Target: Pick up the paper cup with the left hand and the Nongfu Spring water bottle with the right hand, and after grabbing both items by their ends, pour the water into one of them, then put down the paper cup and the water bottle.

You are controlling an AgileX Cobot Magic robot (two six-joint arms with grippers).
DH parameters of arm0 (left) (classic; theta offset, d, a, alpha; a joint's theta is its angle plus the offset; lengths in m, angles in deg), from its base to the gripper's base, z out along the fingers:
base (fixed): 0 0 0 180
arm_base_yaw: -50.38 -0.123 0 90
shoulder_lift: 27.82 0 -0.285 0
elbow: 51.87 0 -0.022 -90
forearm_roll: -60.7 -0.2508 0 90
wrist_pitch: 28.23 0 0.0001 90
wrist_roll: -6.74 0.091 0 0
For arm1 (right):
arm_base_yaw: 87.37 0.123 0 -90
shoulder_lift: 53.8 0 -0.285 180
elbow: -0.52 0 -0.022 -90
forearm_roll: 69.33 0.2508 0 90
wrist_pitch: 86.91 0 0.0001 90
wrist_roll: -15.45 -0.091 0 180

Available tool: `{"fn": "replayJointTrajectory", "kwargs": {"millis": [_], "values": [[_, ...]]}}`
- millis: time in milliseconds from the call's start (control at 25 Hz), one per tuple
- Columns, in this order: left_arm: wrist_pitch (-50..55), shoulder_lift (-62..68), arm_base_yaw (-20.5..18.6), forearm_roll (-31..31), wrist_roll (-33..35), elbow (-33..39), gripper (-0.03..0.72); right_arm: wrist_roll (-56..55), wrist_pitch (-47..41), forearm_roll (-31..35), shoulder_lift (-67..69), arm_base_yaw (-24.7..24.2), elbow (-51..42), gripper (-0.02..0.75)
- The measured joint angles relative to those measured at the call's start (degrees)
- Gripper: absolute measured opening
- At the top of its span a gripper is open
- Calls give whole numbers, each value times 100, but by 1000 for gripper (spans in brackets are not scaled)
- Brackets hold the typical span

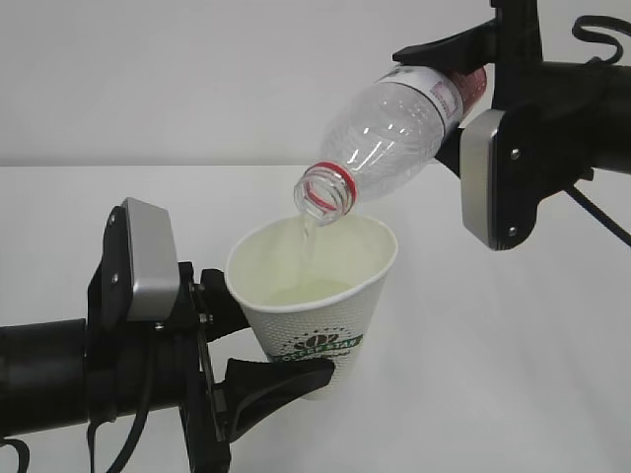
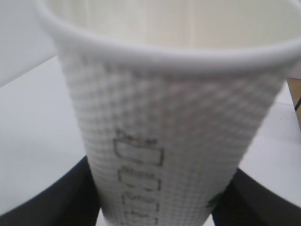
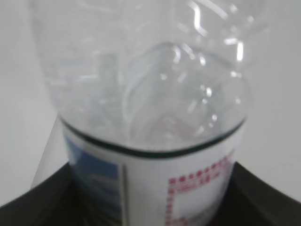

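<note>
Left hand (image 1: 246, 340) nearest, jaws clamped round paper cup (image 1: 315, 305), held upright. Right hand (image 1: 458, 94) grips tilted Nongfu Spring water bottle (image 1: 389, 128); water (image 1: 308, 236) streams into cup.

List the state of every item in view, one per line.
Cup: upright, held off the table, partly filled.
Bottle: uncapped, tipped mouth-down over cup, pouring.
Water: streaming into cup.
Left gripper: shut on cup.
Right gripper: shut on bottle.

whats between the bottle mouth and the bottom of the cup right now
A thin stream of water falls from the Nongfu Spring water bottle mouth into the paper cup, where water has pooled. The exterior view shows it.
</note>
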Motion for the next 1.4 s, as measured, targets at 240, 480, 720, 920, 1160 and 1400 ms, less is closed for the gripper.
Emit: {"fn": "replayJointTrajectory", "kwargs": {"millis": [240, 480, 720, 920, 1160, 1400], "values": [[0, 0, 0, 0, 0, 0, 470, 0, 0, 0, 0, 0, 0, 509], [0, 0, 0, 0, 0, 0, 469, 0, 0, 0, 0, 0, 0, 509], [0, 0, 0, 0, 0, 0, 469, 0, 0, 0, 0, 0, 0, 509], [0, 0, 0, 0, 0, 0, 469, 9, 0, 11, 0, 0, 0, 507], [0, 0, 0, 0, 0, 0, 469, 9, 0, 11, 0, 0, 3, 507], [10, 0, 0, -44, 0, 0, 468, 9, 0, 19, 0, 0, 3, 507]]}}
